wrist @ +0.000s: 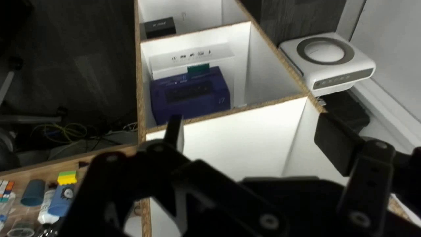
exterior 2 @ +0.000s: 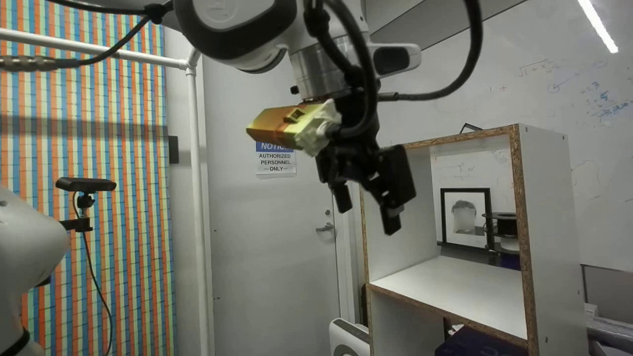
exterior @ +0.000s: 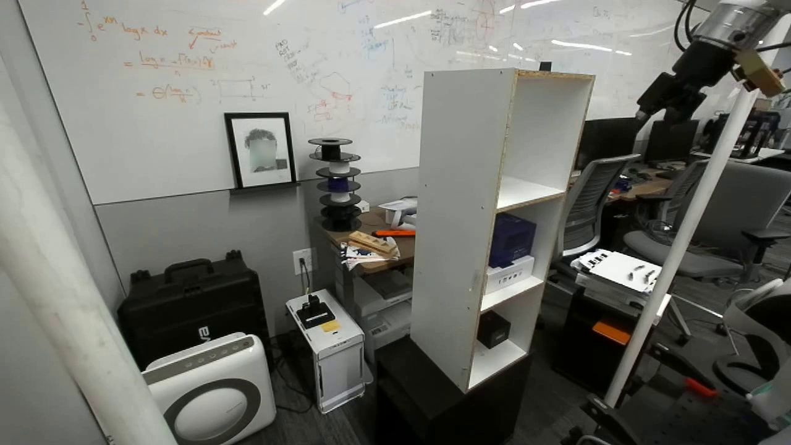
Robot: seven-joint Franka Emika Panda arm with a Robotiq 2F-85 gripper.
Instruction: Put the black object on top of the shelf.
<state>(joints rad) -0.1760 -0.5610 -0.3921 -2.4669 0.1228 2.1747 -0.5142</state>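
Apparently the black object [exterior: 545, 66] sat atop the shelf [exterior: 463, 167], though little of it showed; our gripper [exterior 2: 368, 216] hung spread and empty, so we judged it best to back away without nudging either.

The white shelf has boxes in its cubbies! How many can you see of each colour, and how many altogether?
Dark blue box: 1
White box: 1
Black box: 1
Total boxes seen in the white shelf: 3
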